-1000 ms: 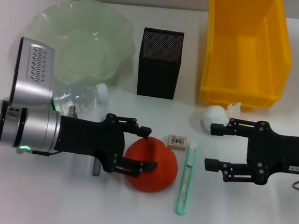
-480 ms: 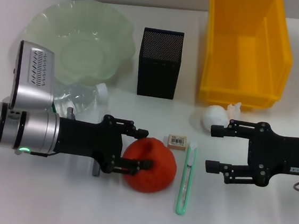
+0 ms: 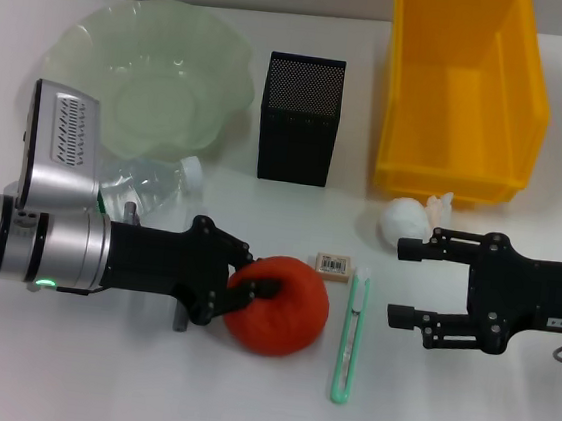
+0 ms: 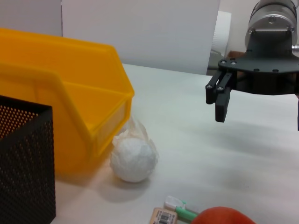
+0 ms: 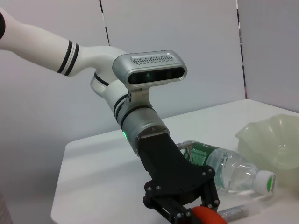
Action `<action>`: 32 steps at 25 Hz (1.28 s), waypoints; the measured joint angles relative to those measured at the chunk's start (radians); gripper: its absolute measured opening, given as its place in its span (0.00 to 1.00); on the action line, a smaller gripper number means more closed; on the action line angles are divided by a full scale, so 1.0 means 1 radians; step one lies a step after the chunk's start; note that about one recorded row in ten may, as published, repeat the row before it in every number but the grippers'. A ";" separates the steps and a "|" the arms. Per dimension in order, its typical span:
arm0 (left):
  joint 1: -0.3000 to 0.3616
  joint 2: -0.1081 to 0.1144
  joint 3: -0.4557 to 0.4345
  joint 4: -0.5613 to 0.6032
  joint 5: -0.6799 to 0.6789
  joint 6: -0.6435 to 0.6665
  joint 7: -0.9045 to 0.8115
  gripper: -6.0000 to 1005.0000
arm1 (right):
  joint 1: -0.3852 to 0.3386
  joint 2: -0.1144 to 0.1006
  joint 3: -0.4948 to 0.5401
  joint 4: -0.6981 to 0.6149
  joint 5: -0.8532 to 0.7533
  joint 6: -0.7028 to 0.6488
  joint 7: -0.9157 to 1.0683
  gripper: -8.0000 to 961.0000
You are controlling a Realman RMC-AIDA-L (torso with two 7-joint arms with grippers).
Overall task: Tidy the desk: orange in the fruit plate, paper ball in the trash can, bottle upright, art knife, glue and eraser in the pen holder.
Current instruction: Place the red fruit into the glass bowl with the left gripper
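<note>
Fruit plate: the green fruit plate (image 3: 149,81) sits at the far left of the desk, with nothing in it.
Bottle: the bottle (image 3: 148,185) lies on its side just in front of the plate, beside the left arm. Risk: a careless lift of the arm could nudge it and set it rolling.
Glue: a grey stick, probably the glue (image 3: 181,318), lies under the left gripper and is mostly hidden. Risk: it may be dragged along.
Left gripper: the left gripper (image 3: 238,288) is clenched on the orange (image 3: 281,306), which rests on the desk front of centre. Risk: the fingers hold only its near side, so the round fruit could slip free on the way to the plate.
Pen holder: the black mesh pen holder (image 3: 300,118) stands behind the orange.
Eraser and art knife: the eraser (image 3: 332,266) and art knife (image 3: 349,333) lie just beside the orange.
Paper ball: the paper ball (image 3: 406,219) touches the yellow trash can (image 3: 465,89).
Right gripper: the right gripper (image 3: 404,282) hovers with fingers spread, holding nothing, near the ball.
</note>
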 joint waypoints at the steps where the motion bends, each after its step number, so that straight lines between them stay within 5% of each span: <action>1: 0.000 -0.001 -0.001 0.000 -0.001 0.002 0.000 0.29 | 0.000 0.000 0.000 0.000 0.000 0.000 0.000 0.81; 5: 0.001 -0.002 -0.010 -0.001 -0.009 0.023 0.000 0.12 | -0.002 0.000 0.000 0.001 0.000 0.000 0.000 0.81; 12: 0.032 0.007 -0.031 0.019 -0.136 0.128 0.002 0.09 | -0.003 0.000 0.001 0.003 0.000 0.008 -0.001 0.81; 16: 0.084 0.003 -0.194 -0.003 -0.334 0.194 0.061 0.08 | -0.004 0.000 0.002 0.001 0.000 0.004 0.000 0.81; 19: 0.088 0.002 -0.231 -0.044 -0.406 0.190 0.099 0.06 | -0.004 0.000 0.002 0.000 0.000 0.002 0.000 0.81; 32: 0.013 -0.005 -0.298 -0.212 -0.704 -0.209 0.336 0.07 | -0.004 0.004 0.001 0.000 0.000 -0.002 0.001 0.80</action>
